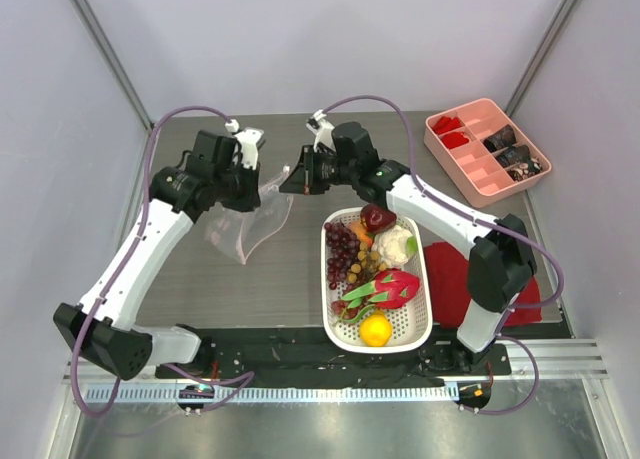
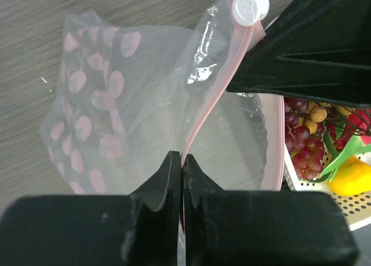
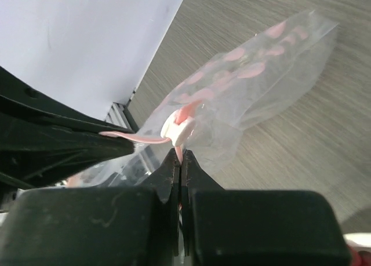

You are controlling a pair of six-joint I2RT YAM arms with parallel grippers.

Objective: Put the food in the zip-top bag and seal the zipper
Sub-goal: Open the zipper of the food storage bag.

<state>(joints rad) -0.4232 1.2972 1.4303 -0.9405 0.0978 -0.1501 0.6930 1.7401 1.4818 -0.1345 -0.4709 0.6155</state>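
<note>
- Top external view: both arms reach over the middle of the bench, and the zip-top bag hangs between them, held up by its mouth edge.
- The bag is clear, crinkled and dotted pale pink. It sags down and to the left, with its lower end close to the bench; I cannot tell whether it touches.
- The left pincer has its jaws pressed nearly together on the pink zipper, which runs up out of the tips.
- A white slider sits on that strip at the far end, just beside the other arm's black fingers.
- The right pincer is clamped tight on the same strip, directly under the slider, with the dotted bag stretching away beyond it.
- The food lies in the white basket, right of the bag and apart from it: purple grapes, a dark red fruit, a white bulb, a pink dragon fruit and a yellow-orange fruit at the near end.
- A red cloth lies just right of the basket, partly under the right arm.
- A pink divided tray sits at the far right corner.
</note>
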